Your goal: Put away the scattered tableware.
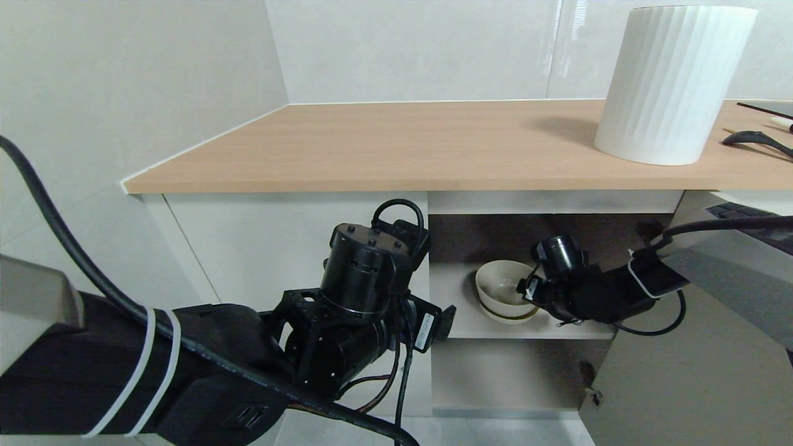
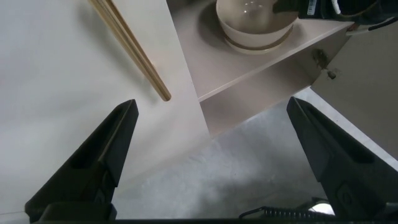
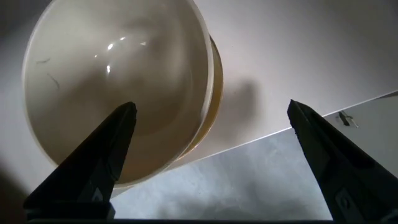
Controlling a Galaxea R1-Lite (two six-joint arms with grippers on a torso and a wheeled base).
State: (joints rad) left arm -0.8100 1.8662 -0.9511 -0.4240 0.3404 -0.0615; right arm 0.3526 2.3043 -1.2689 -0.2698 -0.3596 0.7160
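Head view shows a cream bowl point(image 1: 503, 291) on the shelf point(image 1: 533, 325) of the open cabinet, centre right of the frame, resting on another dish. The right gripper point(image 3: 211, 111) sits just beside the bowl, spread wide and gripping nothing. The left gripper point(image 2: 211, 112), lower centre, faces the closed door, also wide and empty. A white ribbed container point(image 1: 672, 80) stands on the desk point(image 1: 403, 145), upper right.

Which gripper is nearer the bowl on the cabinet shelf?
Right. The right gripper is inside the open cabinet, open, right at the bowl on the shelf. The left gripper hangs outside, before the closed door, clearly farther off.
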